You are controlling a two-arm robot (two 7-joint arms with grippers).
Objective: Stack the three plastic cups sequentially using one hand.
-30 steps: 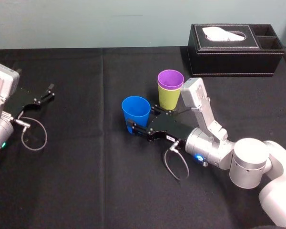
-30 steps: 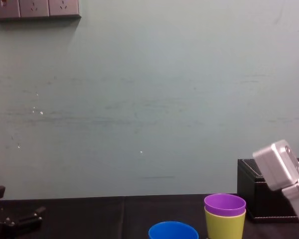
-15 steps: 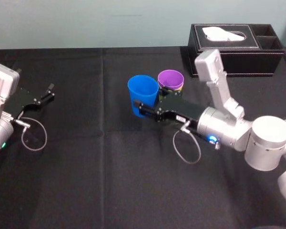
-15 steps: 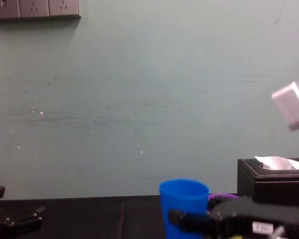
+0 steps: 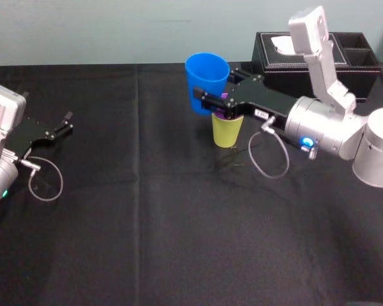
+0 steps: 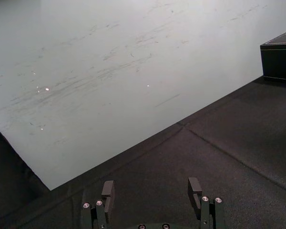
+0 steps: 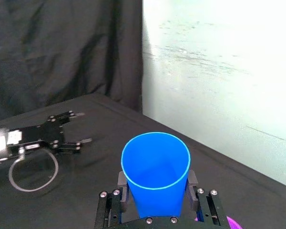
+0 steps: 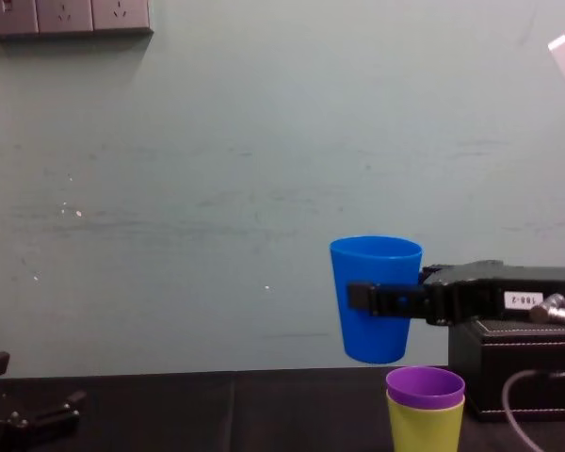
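One text: white label (image 8: 525,299) on right claw (image 8: 367,298).
Chest view, label sits on the claw's black body; small dark print looks like "188-2", digits not certain. Head view, same label too small to read.

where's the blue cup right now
In the chest view the blue cup hangs upright in the right gripper, above and slightly left of the purple cup nested in the yellow-green cup.

There are three cups (blue cup (image 5: 207,81), purple cup (image 8: 425,387), yellow-green cup (image 5: 227,132)), two grippers (left gripper (image 6: 151,187), right gripper (image 7: 156,188)) and one tissue box (image 8: 476,372).
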